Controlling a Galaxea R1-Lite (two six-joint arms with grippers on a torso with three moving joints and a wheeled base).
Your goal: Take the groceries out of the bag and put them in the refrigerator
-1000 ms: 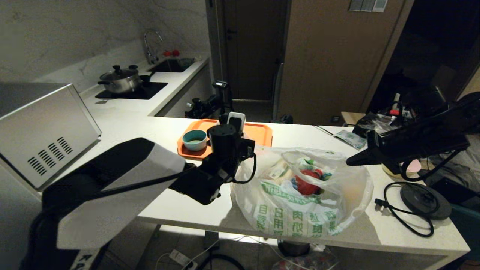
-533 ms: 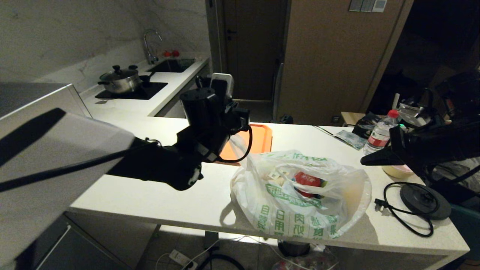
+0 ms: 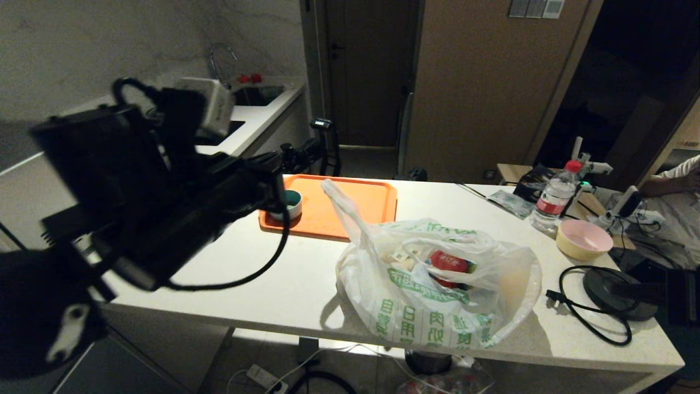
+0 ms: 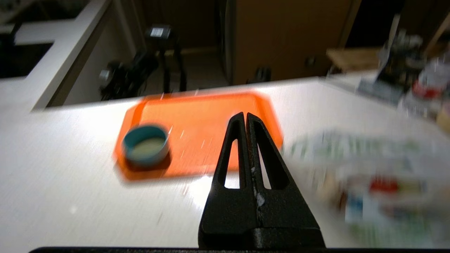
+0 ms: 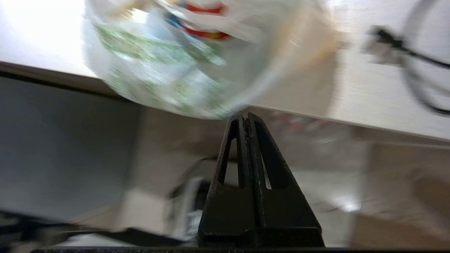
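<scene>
The bag (image 3: 437,290), white plastic with green characters, sits open on the white table (image 3: 284,284) near its front edge. One handle (image 3: 339,200) sticks up toward the tray. The groceries lie inside, among them a red-labelled pack (image 3: 449,262) and pale lumps (image 3: 402,254). My left arm (image 3: 136,180) fills the left of the head view, well left of the bag. My left gripper (image 4: 245,114) is shut and empty, hovering above the table in front of the tray. My right gripper (image 5: 246,114) is shut and empty, hovering near the table's front edge. The refrigerator is out of view.
An orange tray (image 3: 350,205) with a teal bowl (image 3: 290,203) lies behind the bag. To the right are a red-capped water bottle (image 3: 552,197), a pink bowl (image 3: 582,241) and a kettle base with cord (image 3: 618,290). A person's arm (image 3: 675,178) shows far right.
Both arms have drawn back from the bag. The left arm rose and swung to the left. The right arm moved back at the right, nearly out of the head view. The bag stayed put.
</scene>
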